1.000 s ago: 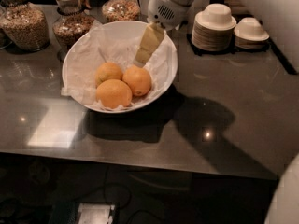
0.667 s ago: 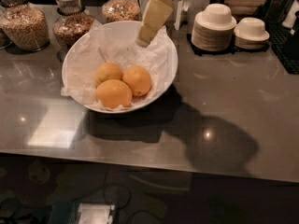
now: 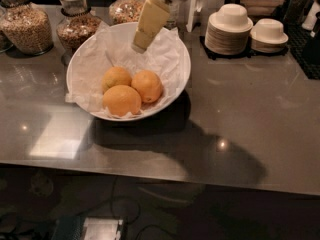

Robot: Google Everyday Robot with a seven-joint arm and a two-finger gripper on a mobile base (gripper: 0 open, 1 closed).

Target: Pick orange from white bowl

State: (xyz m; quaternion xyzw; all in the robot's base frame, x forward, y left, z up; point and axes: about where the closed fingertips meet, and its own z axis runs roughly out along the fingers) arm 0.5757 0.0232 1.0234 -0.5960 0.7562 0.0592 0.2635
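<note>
The bowl (image 3: 176, 79) stands on the tabletop (image 3: 250, 114), left of centre. In it, on paper lining (image 3: 95, 64), the orange (image 3: 147, 85) lies right, touching the larger fruit (image 3: 121, 100) near-left and the smaller fruit (image 3: 116, 77) left. The pincer (image 3: 141, 43) hangs over the bowl's far side. Jars (image 3: 75, 24) stand behind, far left. Stacked small bowls (image 3: 229, 29) sit far right.

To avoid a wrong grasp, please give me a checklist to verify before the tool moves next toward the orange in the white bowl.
1. Orange seen, top uncovered: ok.
2. Tool above the white bowl, apart from the orange: ok.
3. Tool straight over the orange: not ok, it hangs further back.
4. Space around the orange: not ok, larger pale orange and small yellowish orange lie close on its left.
</note>
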